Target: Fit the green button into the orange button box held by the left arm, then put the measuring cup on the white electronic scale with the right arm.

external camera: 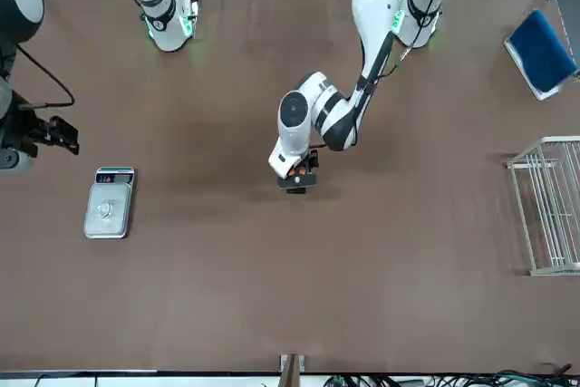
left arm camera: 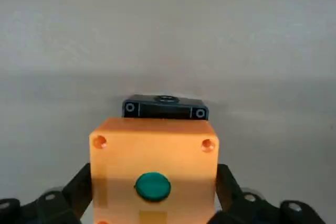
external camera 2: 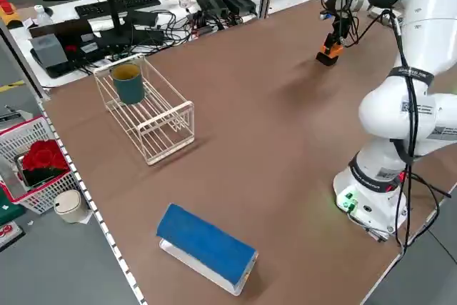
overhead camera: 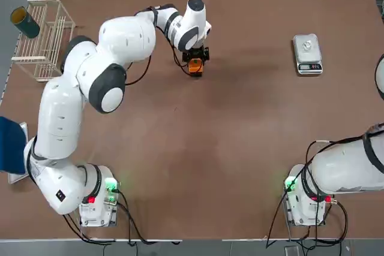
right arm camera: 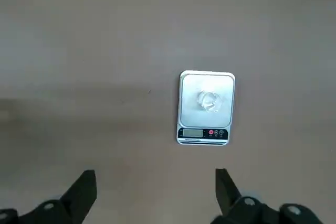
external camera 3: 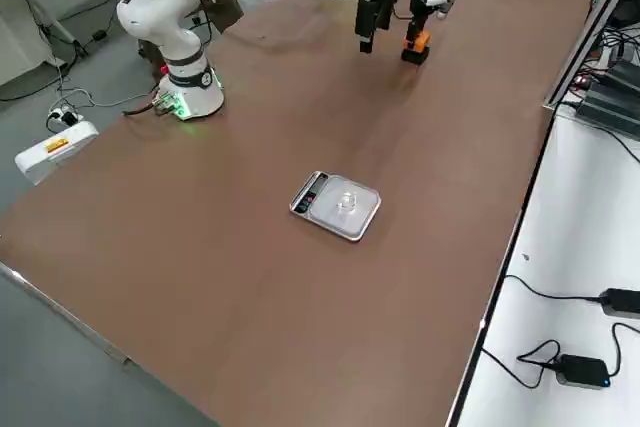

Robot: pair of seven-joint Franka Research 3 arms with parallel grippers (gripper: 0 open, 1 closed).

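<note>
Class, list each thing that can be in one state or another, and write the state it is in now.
Green round button: fitted in the box's hole
Orange plastic button box: held up by the left gripper
Left gripper: closed on the box
Right gripper: open, holding nothing
Clear plastic measuring cup: standing on the scale's plate
White electronic scale: flat on the table, cup on top; reading not legible

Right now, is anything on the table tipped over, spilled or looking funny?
I can't see any spill. The little clear cup is sitting on the scale. The one funny thing is the green mug: it's in the wire rack near the table's edge, and from above it looks like it's leaning.
</note>
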